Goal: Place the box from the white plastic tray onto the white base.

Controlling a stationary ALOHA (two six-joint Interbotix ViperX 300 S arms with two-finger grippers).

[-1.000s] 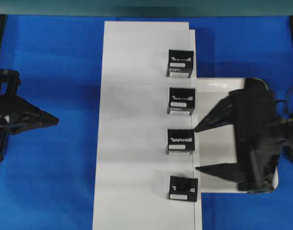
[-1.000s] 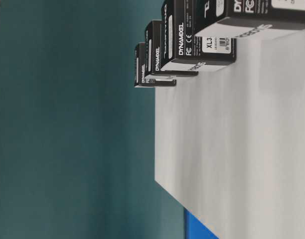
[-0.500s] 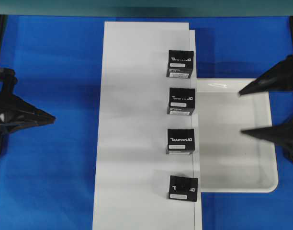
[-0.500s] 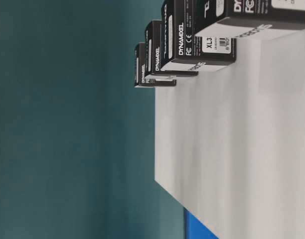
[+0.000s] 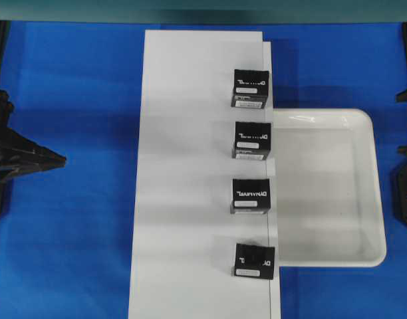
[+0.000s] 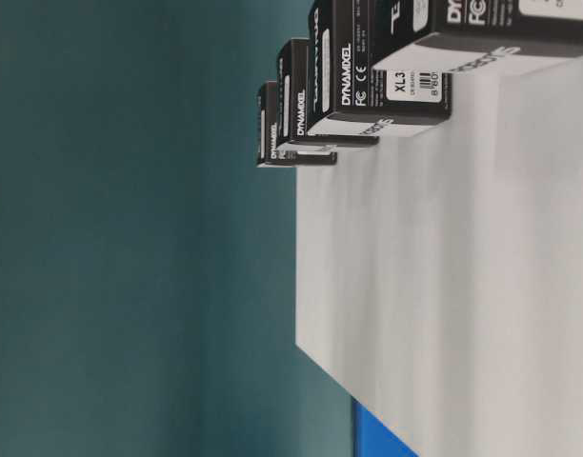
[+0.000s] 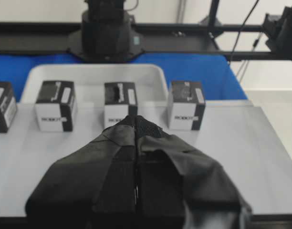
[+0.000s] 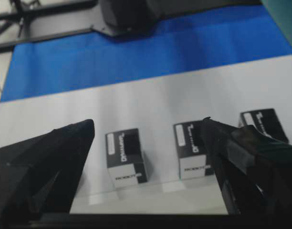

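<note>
Box (image 5: pixel 254 260) sitting on the white base (image 5: pixel 190 173), nearest in the row, white plastic tray (image 5: pixel 326 189) lying bare beside it. Judging placement done, only parking remaining. Right gripper (image 8: pixel 146 157) hanging released at the tray's far side; left gripper (image 7: pixel 136 125) clenched, grasping nothing.

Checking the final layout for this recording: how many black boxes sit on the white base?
4, in a column along the white base's tray-side edge: far end, next, third, nearest. The white plastic tray holds none; nothing looks hidden.
</note>
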